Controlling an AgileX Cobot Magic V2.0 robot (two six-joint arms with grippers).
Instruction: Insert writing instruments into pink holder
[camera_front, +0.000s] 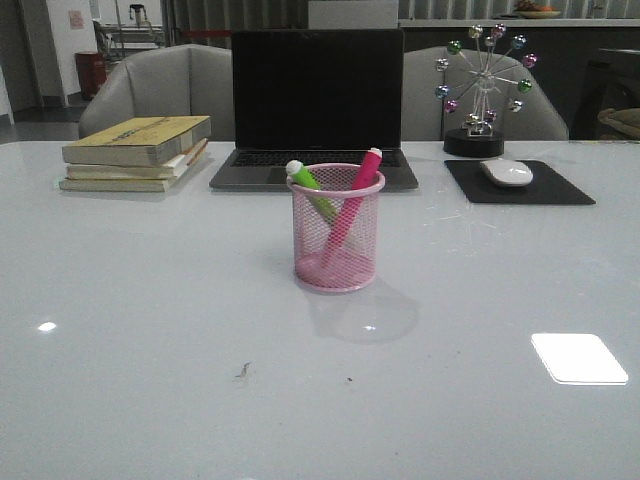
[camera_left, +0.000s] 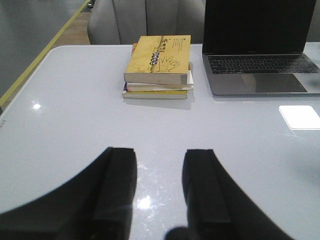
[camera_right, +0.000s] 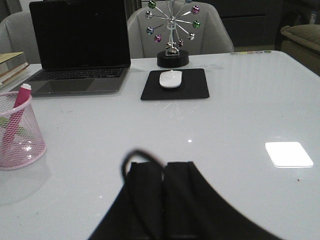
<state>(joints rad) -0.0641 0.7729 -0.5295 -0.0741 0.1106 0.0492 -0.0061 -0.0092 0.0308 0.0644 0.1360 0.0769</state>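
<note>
Markers are both inside the pink holder (camera_front: 337, 232), which stands upright on the white table (camera_front: 150, 340) near its centre, in front of the laptop. The green marker (camera_front: 309, 187) leans to the left, its pale cap resting above the left part of the rim. The pink marker (camera_front: 354, 200) leans to the right, its cap projecting above the right part of the rim. The two markers cross inside the mesh wall.

Nearest the robot, neither arm appears in the front view. In the left wrist view, the left gripper (camera_left: 159, 192) hovers over bare table with its two dark fingers (camera_left: 117, 185) set clearly apart and nothing between them. In the right wrist view, the right gripper (camera_right: 162, 200) has its fingers only slightly apart, holding nothing; the holder stands well apart from it, to the left.

A small dark speck (camera_front: 243, 371) lies on the table surface, nearer than the holder and slightly left.

Farther back, a laptop (camera_front: 316, 105) sits open with a dark screen, directly behind the holder. A stack of books (camera_front: 137, 152) lies left of the laptop. A black mouse pad (camera_front: 520, 183) lies right of the laptop, with a white mouse (camera_front: 507, 172) on it. A desk ornament (camera_front: 483, 90) with coloured balls on wire spokes stands just behind the pad. Grey chairs (camera_front: 160, 88) stand beyond the far table edge.
</note>
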